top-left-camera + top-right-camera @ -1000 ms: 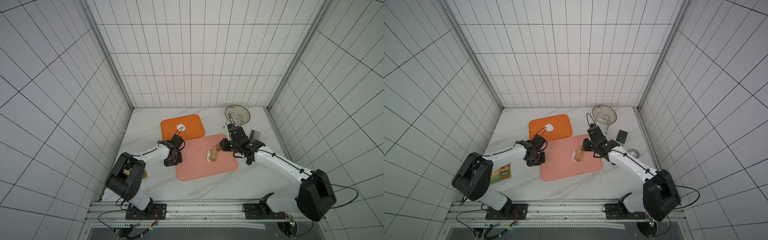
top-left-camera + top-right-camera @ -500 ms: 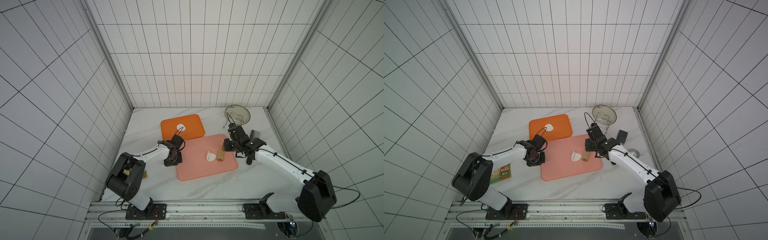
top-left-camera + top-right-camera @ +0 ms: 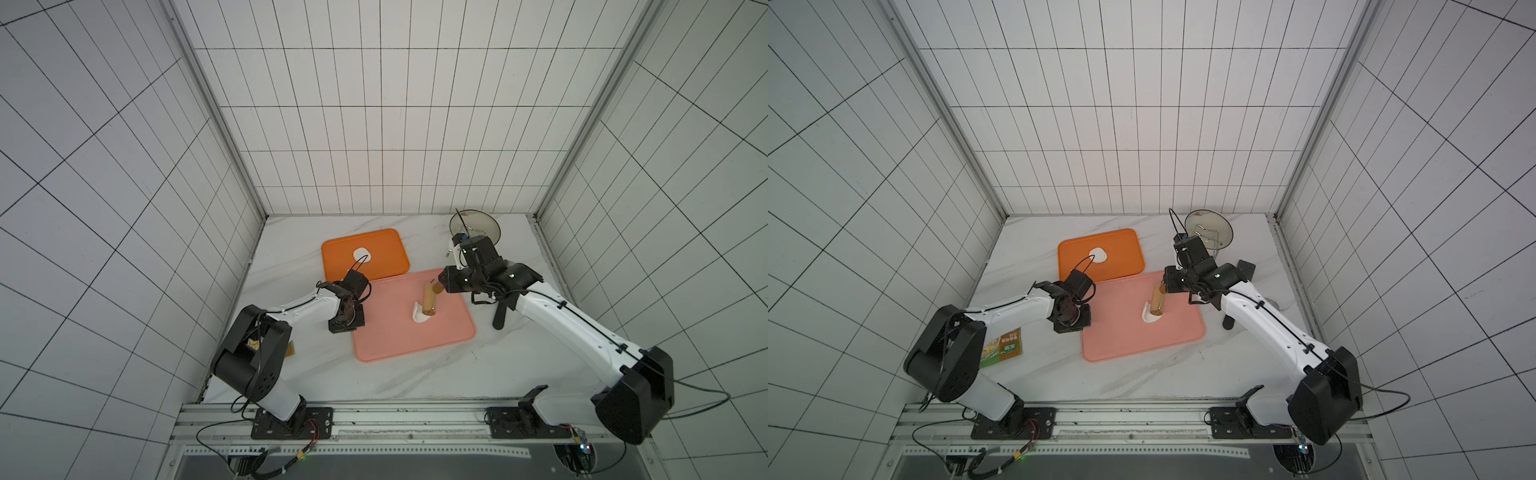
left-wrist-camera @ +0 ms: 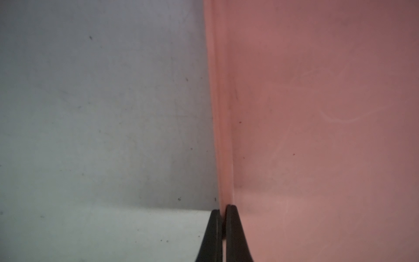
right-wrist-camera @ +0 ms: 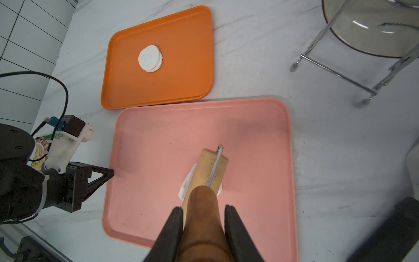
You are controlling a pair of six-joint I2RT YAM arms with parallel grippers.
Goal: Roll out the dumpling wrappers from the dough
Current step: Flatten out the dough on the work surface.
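Note:
In both top views a small white lump of dough point(image 3: 416, 319) point(image 3: 1146, 316) lies on the pink tray point(image 3: 407, 343) point(image 3: 1138, 343). The wooden rolling pin point(image 3: 429, 302) point(image 3: 1157, 301) point(image 5: 208, 170) is held up above the dough point(image 5: 186, 184). My right gripper point(image 3: 441, 286) point(image 3: 1168, 286) point(image 5: 204, 209) is shut on its brown handle. My left gripper point(image 3: 347, 328) point(image 3: 1077, 326) point(image 4: 223, 208) point(image 5: 108, 173) is shut on the left rim of the pink tray point(image 4: 224, 158). Round white dumpling wrappers point(image 3: 361, 254) point(image 3: 1097, 254) point(image 5: 150, 58) lie stacked on the orange tray point(image 3: 374, 270) point(image 3: 1121, 266) point(image 5: 181, 79).
A glass lid on a wire stand point(image 3: 473, 230) point(image 5: 371, 29) sits at the back right. A black tool point(image 3: 500, 316) point(image 3: 1227, 322) lies on the marble right of the pink tray. A green and orange packet point(image 3: 1007, 347) lies by the left arm's base.
Half a second ago the rolling pin was off the dough to its right; it is now lifted above the dough. The left arm has not moved.

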